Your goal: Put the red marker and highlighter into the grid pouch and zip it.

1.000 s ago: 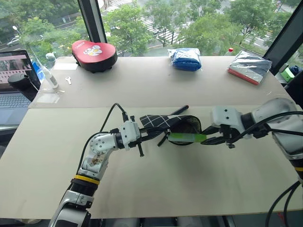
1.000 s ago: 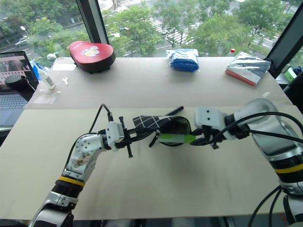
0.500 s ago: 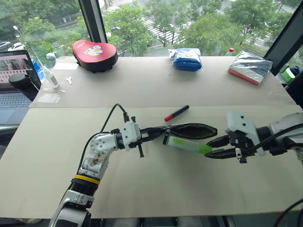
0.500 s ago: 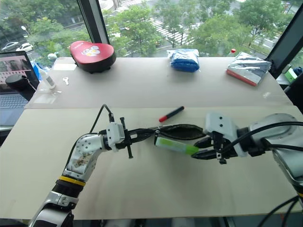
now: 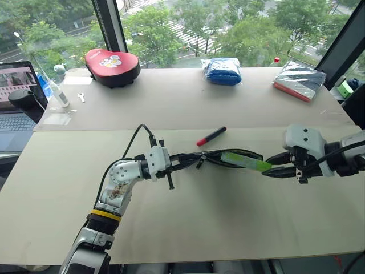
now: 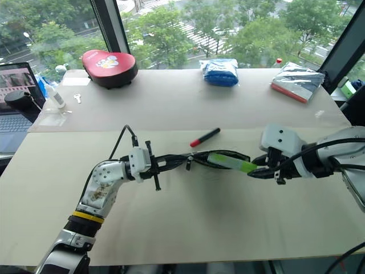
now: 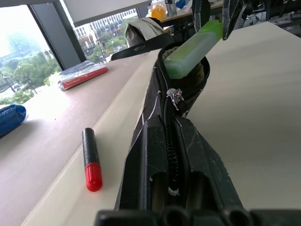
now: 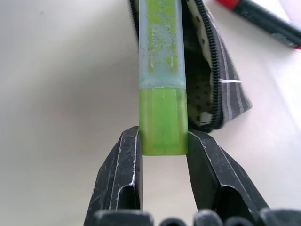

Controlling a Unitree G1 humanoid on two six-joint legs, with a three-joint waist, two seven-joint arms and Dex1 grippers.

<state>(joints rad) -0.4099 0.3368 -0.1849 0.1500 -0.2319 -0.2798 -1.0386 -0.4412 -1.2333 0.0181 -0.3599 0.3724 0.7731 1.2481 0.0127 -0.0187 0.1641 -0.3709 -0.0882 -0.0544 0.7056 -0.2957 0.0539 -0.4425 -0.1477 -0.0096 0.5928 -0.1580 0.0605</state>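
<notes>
- The highlighter (image 5: pixel 246 161) is clamped by its cap end between the two fingers of the right pincer (image 5: pixel 271 169); its other end reaches into the open mouth of the grid pouch (image 5: pixel 225 158).
- The grid pouch is held on edge above the worktop (image 5: pixel 188 222), zipper side up, mouth gaping at the end toward the right pincer, pale speckled lining showing inside.
- The left pincer (image 5: pixel 178 161) is closed tight on the pouch's other end, its fingers pressed either side of the zipper line.
- The red marker (image 5: pixel 211 136) lies flat on the worktop just behind the pouch, apart from it, touched by neither pincer.
- Farther back on the worktop sit a red heart-shaped case (image 5: pixel 112 66), a blue bundle (image 5: pixel 223 71) and a silver packet (image 5: pixel 300 80); a laptop (image 5: pixel 17 100) is at the far left.
</notes>
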